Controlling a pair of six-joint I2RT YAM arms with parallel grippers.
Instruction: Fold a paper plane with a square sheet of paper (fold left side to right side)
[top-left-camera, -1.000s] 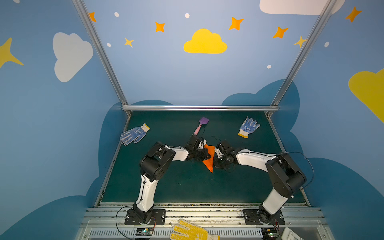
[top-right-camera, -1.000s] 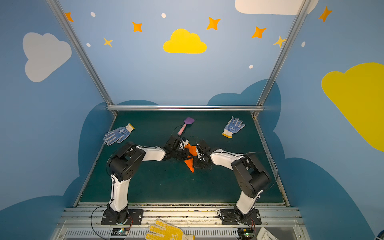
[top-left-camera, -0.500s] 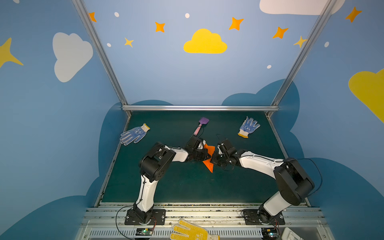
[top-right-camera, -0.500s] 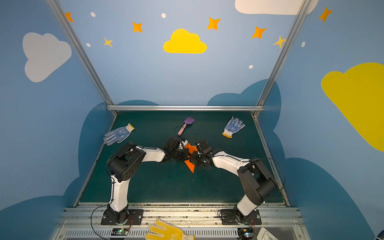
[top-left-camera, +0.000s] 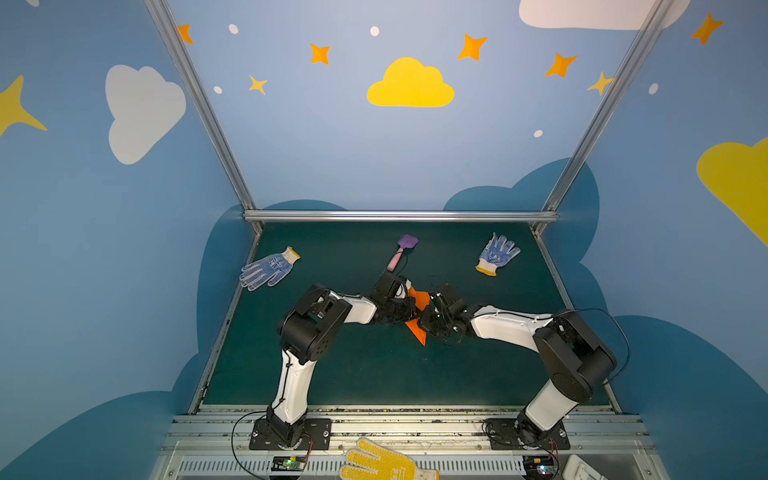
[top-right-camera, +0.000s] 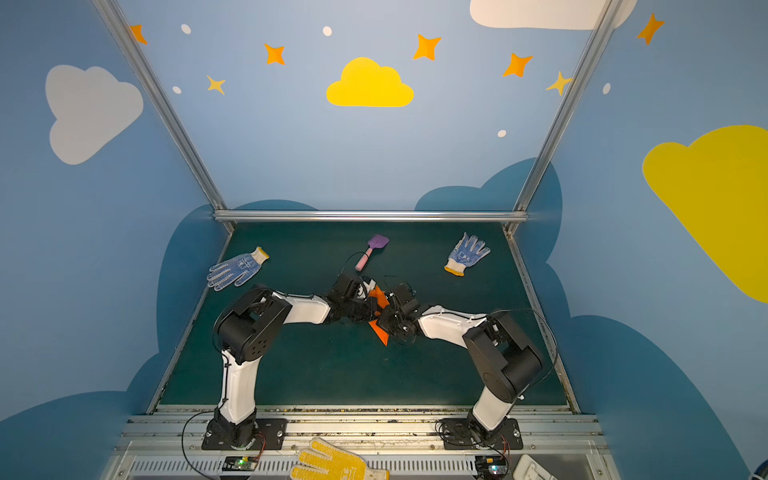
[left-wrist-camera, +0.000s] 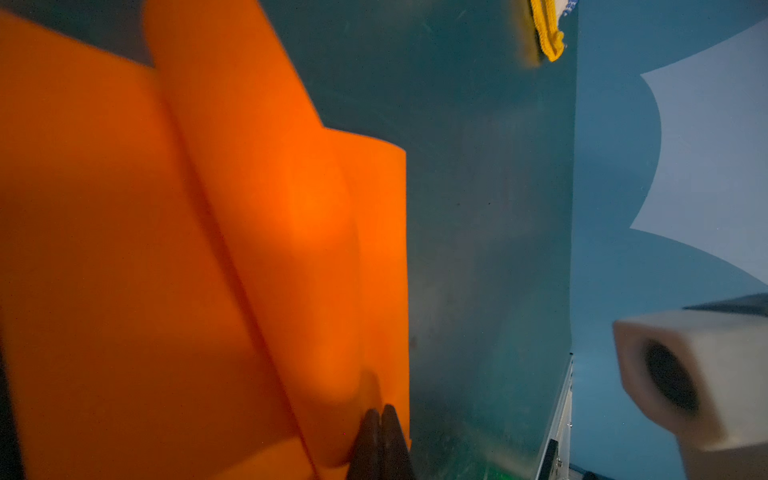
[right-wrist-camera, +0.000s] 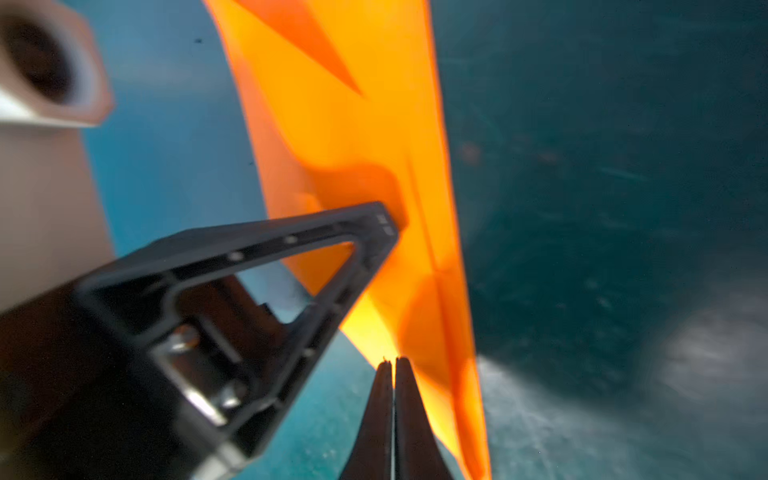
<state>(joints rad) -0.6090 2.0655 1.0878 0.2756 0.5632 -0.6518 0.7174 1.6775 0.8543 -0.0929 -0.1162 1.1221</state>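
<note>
On the green tabletop (top-left-camera: 374, 374), folded orange paper (top-left-camera: 417, 328) is seen between the arms in both top views. Only the wrist views show the left end effector (left-wrist-camera: 379, 415) clamped on it and the right end effector (right-wrist-camera: 392, 365) closed at its edge.

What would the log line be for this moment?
left gripper: shut on orange paper | right gripper: shut on orange paper | paper: creased, held between both

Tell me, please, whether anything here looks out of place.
A yellow glove lies on the front rail, off the mat. Two blue gloves and a spatula lie on the mat beyond the paper; folding hardly needs them.
</note>
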